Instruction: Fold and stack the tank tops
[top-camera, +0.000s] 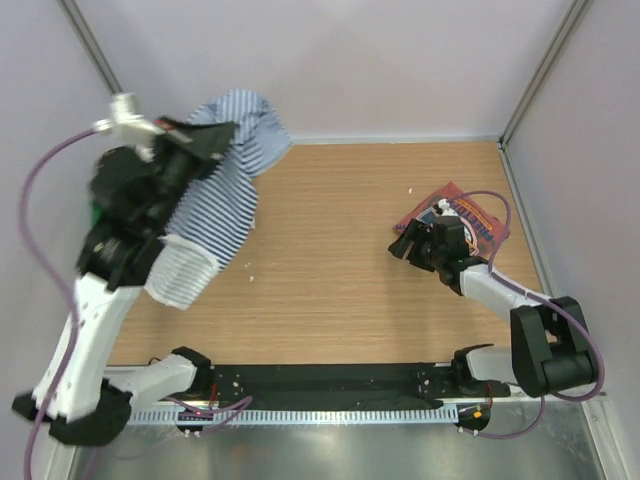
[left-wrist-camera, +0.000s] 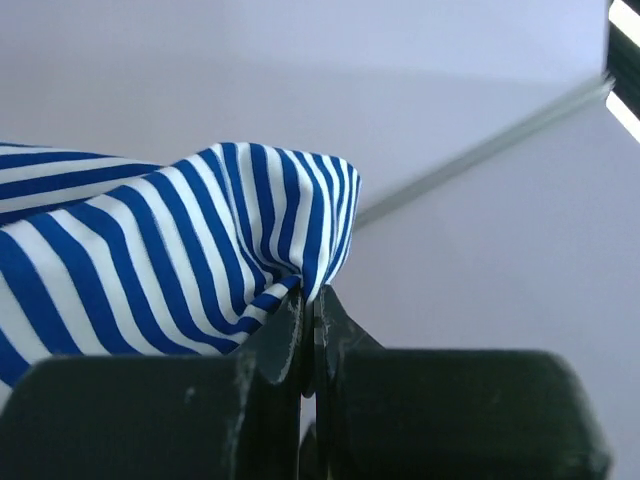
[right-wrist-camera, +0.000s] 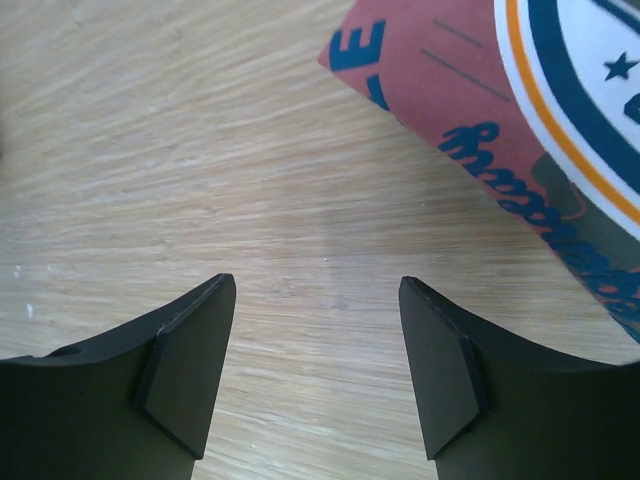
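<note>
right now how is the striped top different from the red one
The striped top is navy and white; the red top is brick-red with a round printed logo. The striped top hangs raised at the left; the red top lies on the table at the right. The left gripper is shut on the striped top; the right gripper stands open beside the red top. Both are soft cloth.

The striped tank top (top-camera: 225, 190), thin navy-and-white cloth, is hanging bunched in the air over the far left of the table (top-camera: 340, 250), pinched at a fold and draping down toward the front. The red tank top (top-camera: 478, 215), printed with a round white, orange and blue logo, is lying flat and compact at the far right.
</note>
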